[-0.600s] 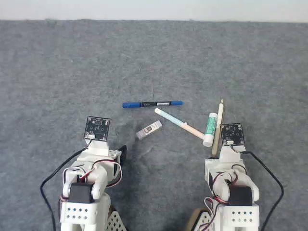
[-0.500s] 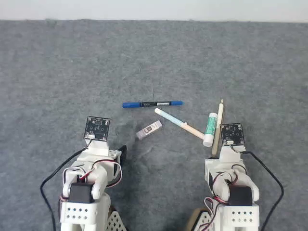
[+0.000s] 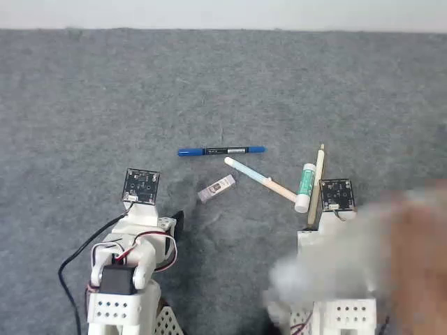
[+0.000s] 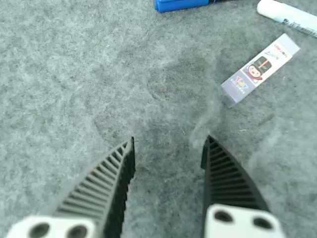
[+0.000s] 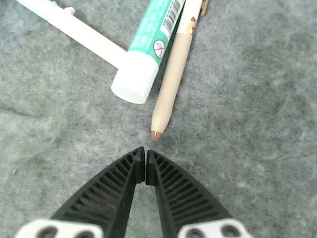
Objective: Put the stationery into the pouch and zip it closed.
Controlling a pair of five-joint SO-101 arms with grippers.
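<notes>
Hovering near the eraser [image 4: 261, 69], my left gripper [image 4: 169, 140] is partly open; my right gripper [image 5: 144, 149] is pinched together, empty, just short of the pen [image 5: 176, 74] beside the glue [image 5: 148, 44].

1. The marker [image 3: 221, 150] is blue and black.
2. The glue stick [image 5: 151, 37] is green and white.
3. The pen [image 5: 173, 74] is beige.
4. The eraser [image 4: 261, 69] is pale grey, with a cartoon figure.
</notes>
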